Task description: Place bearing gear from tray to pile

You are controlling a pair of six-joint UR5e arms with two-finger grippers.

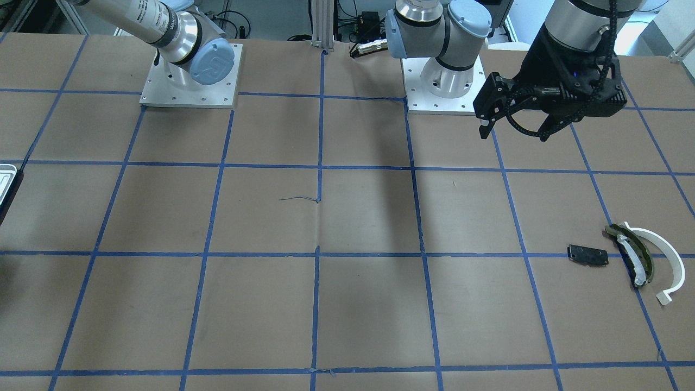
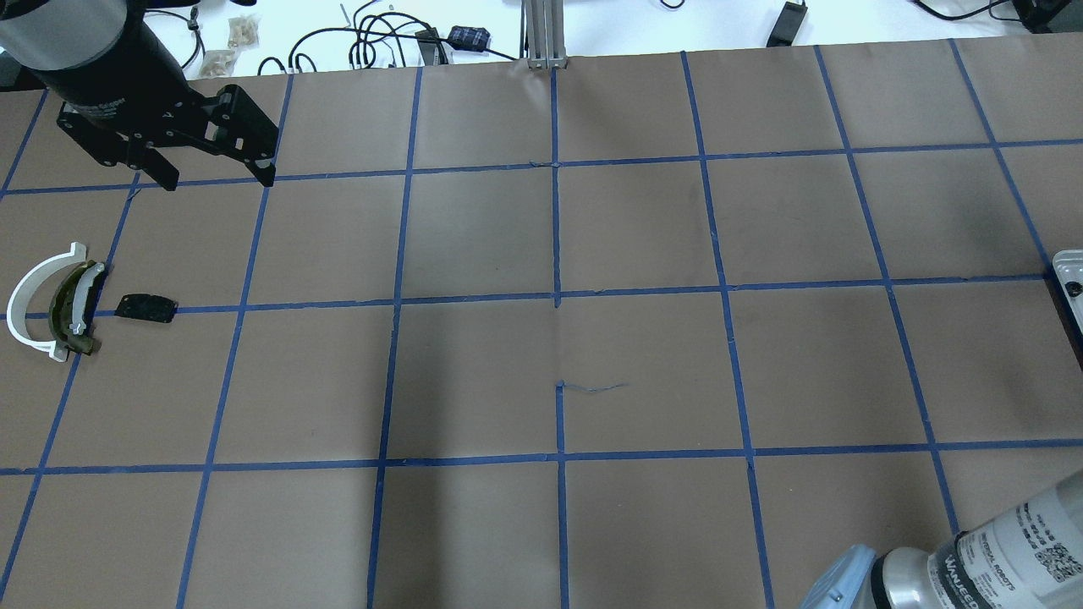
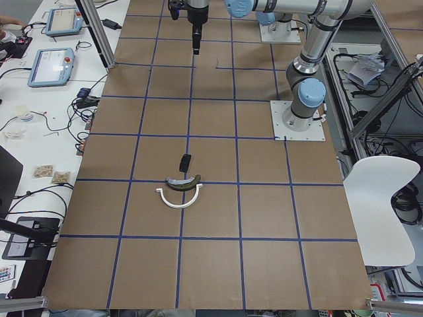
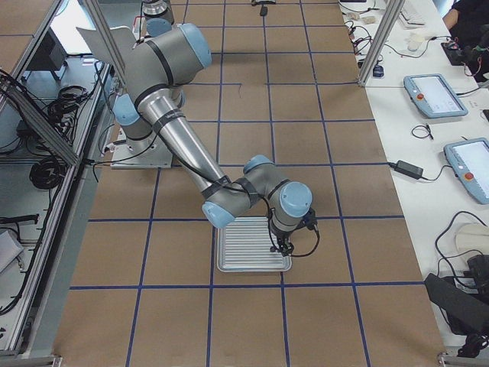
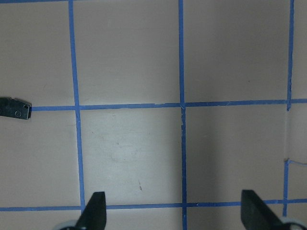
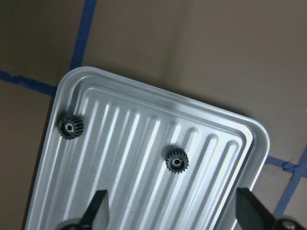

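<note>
In my right wrist view, a bearing gear [image 6: 71,127] lies in the tray [image 6: 158,98] by its left rim, and a second bearing gear [image 6: 177,161] right of centre. Overhead, the pile [image 2: 63,315] lies at frame left: plate [image 2: 145,307] just right of the curved piece [image 2: 80,292], which sits inside the arc [image 2: 21,309].

Right arm, silver cylindrical arm tube [image 2: 1011,554], overhead view: small black capitals read "UNIVERSAL ROBOTS". A larger line beneath begins with "W" and is not legible in full. A square QR-type code [image 2: 1057,555] stands beside the print.

Same tube, front-facing view: a strip of dark lettering [image 1: 153,19], too blurred to read.

Pale blue round joint cap [image 1: 213,61]: embossed logo, letters unclear.
</note>
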